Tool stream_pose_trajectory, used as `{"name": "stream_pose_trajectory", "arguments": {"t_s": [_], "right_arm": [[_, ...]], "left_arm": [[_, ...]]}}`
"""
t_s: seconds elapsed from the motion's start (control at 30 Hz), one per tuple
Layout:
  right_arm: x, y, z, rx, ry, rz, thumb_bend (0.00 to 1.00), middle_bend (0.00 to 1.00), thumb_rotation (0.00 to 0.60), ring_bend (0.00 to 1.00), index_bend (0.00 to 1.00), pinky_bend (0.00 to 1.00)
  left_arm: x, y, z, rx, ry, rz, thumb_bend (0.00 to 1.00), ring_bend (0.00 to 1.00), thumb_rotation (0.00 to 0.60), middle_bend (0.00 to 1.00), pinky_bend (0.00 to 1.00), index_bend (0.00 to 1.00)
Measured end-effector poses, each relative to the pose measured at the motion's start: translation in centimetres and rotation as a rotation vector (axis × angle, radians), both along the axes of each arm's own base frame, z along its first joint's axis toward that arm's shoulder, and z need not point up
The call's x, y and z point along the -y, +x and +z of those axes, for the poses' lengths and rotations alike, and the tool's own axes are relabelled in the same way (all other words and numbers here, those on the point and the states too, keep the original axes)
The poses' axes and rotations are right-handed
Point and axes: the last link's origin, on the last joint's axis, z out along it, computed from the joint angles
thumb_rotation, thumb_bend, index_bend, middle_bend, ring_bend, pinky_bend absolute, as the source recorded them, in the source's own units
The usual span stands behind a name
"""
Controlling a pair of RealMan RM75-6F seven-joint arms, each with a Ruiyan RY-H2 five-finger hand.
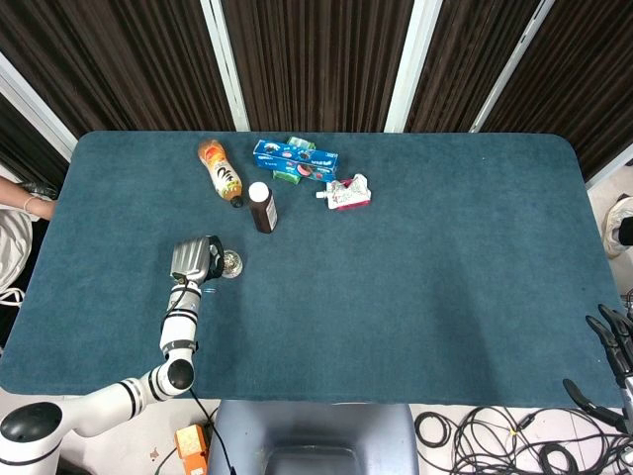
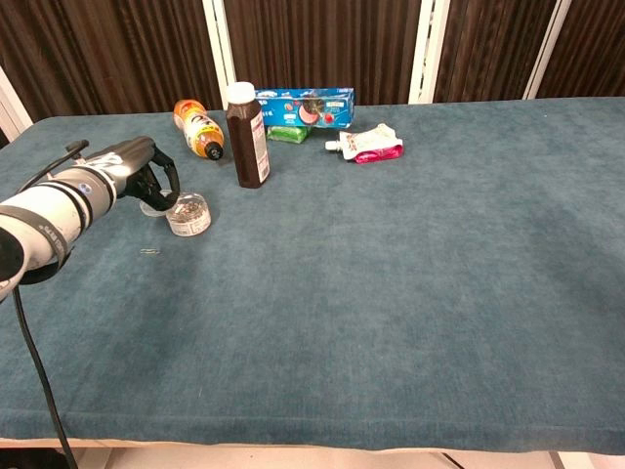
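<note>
The left hand point(image 2: 146, 174) is just left of the small jar point(image 2: 188, 214), above a lid point(image 2: 149, 207) on the table point(image 2: 391, 293). Behind them stands the upright bottle point(image 2: 247, 135). A lying bottle point(image 2: 198, 128) is to its left, and a box point(image 2: 309, 106) and pouch point(image 2: 371, 145) to its right. The right hand point(image 1: 615, 346) is over the table's front right corner.
</note>
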Motion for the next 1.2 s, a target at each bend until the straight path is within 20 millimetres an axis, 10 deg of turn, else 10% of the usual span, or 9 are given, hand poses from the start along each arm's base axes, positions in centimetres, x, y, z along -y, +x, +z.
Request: {"name": "stream_pose_trajectory", "arguments": {"t_s": [0.83,1.2], "right_arm": [[0.0,0.1,-0.2,-0.009,0.004,0.000,0.18,0.00,0.600,0.00,0.00,0.02],[0.1,0.2,-1.0,-0.040,0.017,-0.010,0.18,0.00,0.600,0.00,0.00,0.02]], "left_arm": [[1.5,0.6,0.4,0.047,-0.003,-0.051,0.35,1.00,0.600,1.00,1.00,0.40],[10.0,0.9,7.5,0.107,0.073,-0.288,0.34,0.99,0.600,0.95,1.00,0.16]]}}
